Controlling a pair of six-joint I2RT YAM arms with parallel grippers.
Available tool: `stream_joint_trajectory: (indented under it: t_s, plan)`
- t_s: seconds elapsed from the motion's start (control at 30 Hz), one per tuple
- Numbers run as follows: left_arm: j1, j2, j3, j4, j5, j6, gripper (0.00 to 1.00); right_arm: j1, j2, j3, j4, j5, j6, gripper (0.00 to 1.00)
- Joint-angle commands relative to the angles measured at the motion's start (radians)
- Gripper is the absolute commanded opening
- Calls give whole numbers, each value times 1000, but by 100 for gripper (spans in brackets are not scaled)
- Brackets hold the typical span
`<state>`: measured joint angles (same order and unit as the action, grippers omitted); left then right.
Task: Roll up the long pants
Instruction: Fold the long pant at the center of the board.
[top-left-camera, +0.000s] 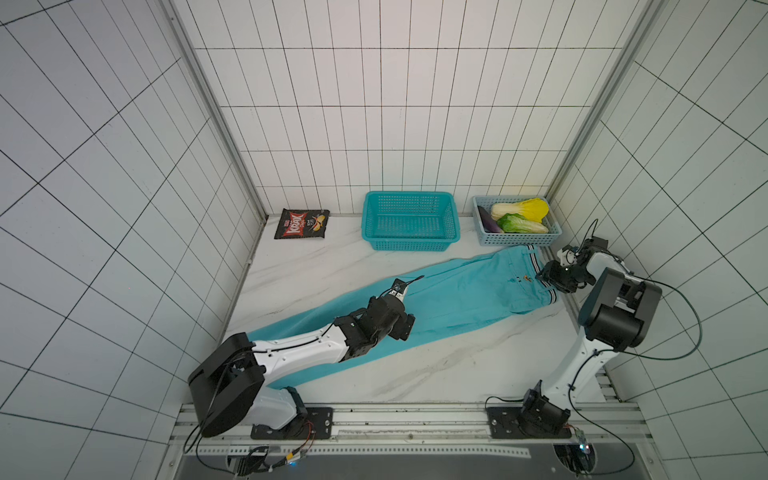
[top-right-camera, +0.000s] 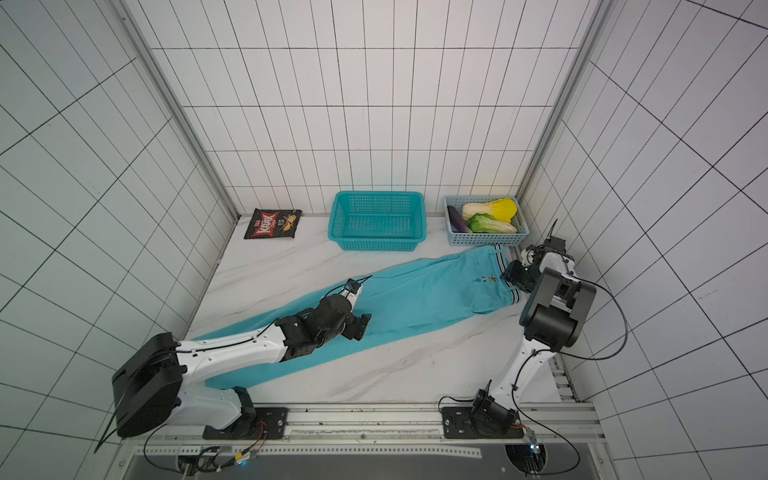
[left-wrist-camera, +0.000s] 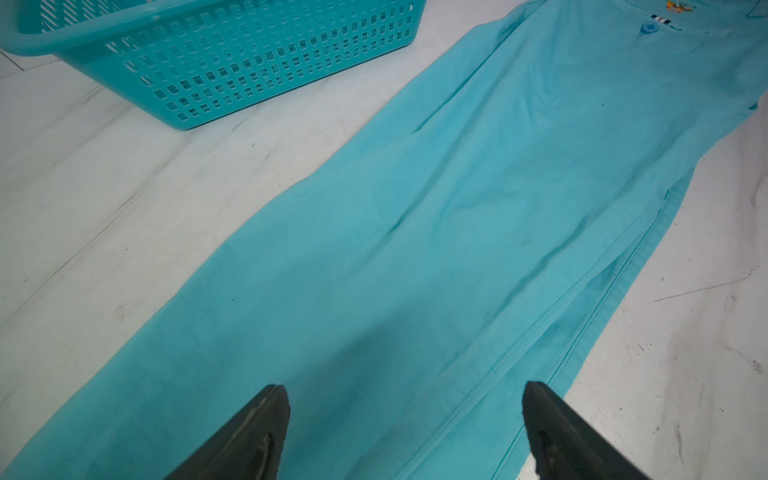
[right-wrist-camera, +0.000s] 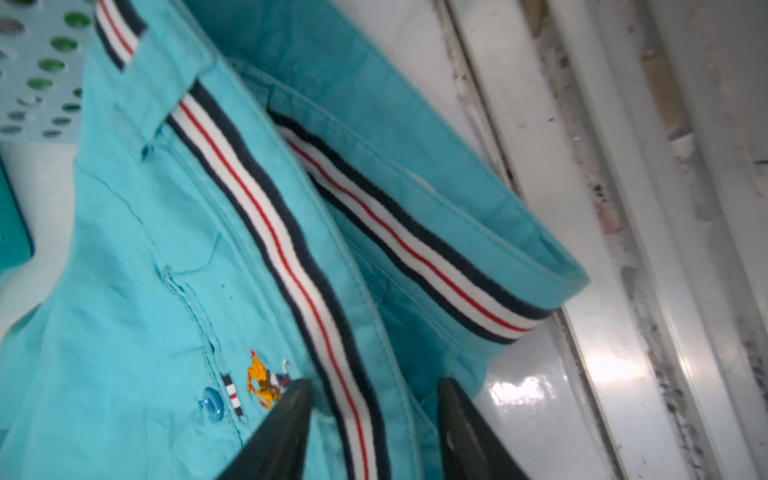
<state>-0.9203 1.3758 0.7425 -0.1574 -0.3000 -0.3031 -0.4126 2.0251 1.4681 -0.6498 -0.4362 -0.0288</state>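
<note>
Between the parted jaws of the right tool (right-wrist-camera: 372, 390) lies the waistband (right-wrist-camera: 266, 216) of the long pants (top-left-camera: 457, 299), left tool (left-wrist-camera: 405, 390) gaping above a leg; clamping likely comes next.

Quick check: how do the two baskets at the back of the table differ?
The teal basket is empty; the pale blue basket holds vegetables. The teal basket is larger and sits centrally; the pale blue basket sits in the far right corner. Both are perforated plastic, against the back wall.

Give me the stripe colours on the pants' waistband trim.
Dark navy edges, white bands, thin red centre line; the waistband trim shows best in the right wrist view.
</note>
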Motion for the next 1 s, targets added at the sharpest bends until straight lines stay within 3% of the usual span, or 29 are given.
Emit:
stream_joint_trajectory:
  t_s: [0.0,0.03,0.1,0.3,0.53,0.73,0.97]
  plan:
    - [150,6,11,-133,76,-229,71,44,31,67,-78,-39,-69,19]
    - [194,18,9,-152,115,-285,65,56,31,69,-78,-28,-77,12]
    - [279,45,0,-177,177,-394,64,83,16,65,-78,7,-76,1]
    - [370,80,-53,-186,184,-532,57,184,-67,56,-36,119,-108,0]
    - [371,137,-53,-157,226,-512,57,167,-174,126,22,118,-140,0]
    - [372,16,-71,-191,174,-451,61,62,-107,309,-78,99,-150,0]
    - [385,-74,-88,-283,134,-400,63,-9,25,345,-88,103,-178,0]
